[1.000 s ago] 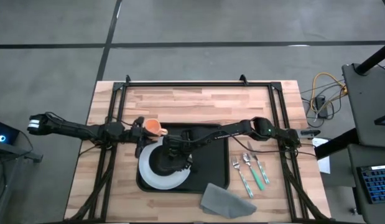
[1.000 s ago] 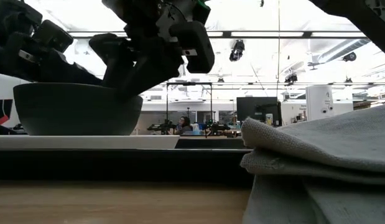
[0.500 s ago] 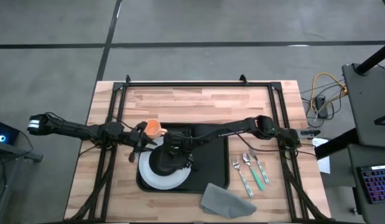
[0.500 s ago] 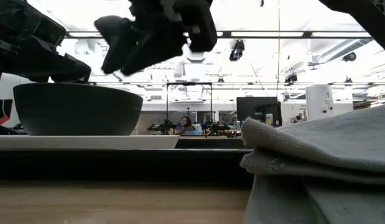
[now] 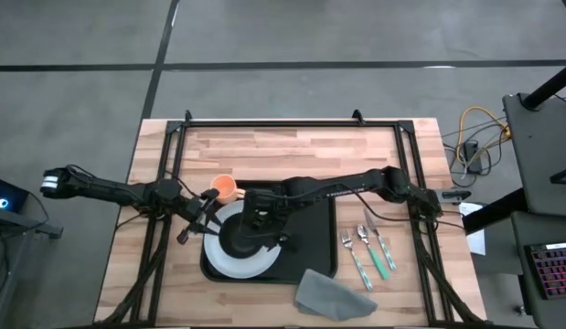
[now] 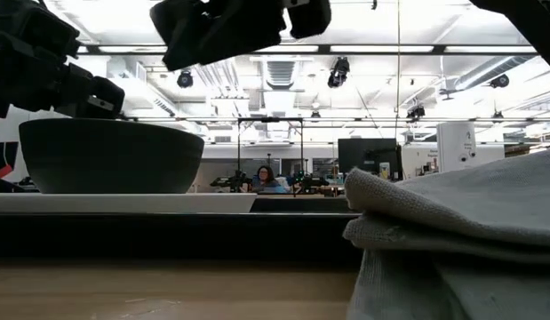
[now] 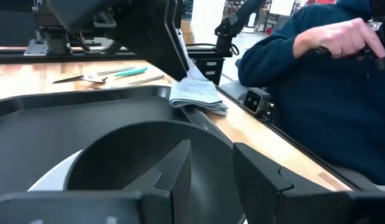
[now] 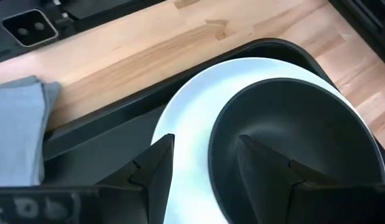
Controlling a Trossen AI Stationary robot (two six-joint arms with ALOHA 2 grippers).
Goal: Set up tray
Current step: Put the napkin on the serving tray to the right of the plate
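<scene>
The black tray (image 5: 319, 265) lies mid-table and carries a white plate (image 5: 229, 265) with a dark bowl (image 5: 237, 242) standing on it. My right gripper (image 5: 257, 219) hovers open above the bowl (image 8: 292, 130), clear of its rim, and shows high in the low view (image 6: 239, 22). My left gripper (image 5: 205, 212) is open over the plate's left part, higher than the bowl's rim (image 7: 136, 134), and points at the bowl. An orange cup (image 5: 224, 188) stands upright at the tray's far left corner.
A folded grey napkin (image 5: 324, 294) lies near the tray's near right corner. Forks and green-handled cutlery (image 5: 367, 249) lie right of the tray. A person in a blue top (image 7: 316, 93) sits beyond the table's near edge. The black frame rails (image 5: 292, 122) border the table.
My right gripper has risen from the bowl's rim and now hangs well clear above it; the bowl has stayed on the plate. My left gripper has moved from beside the orange cup toward the near edge, along the plate's left side. The cup has stayed put.
</scene>
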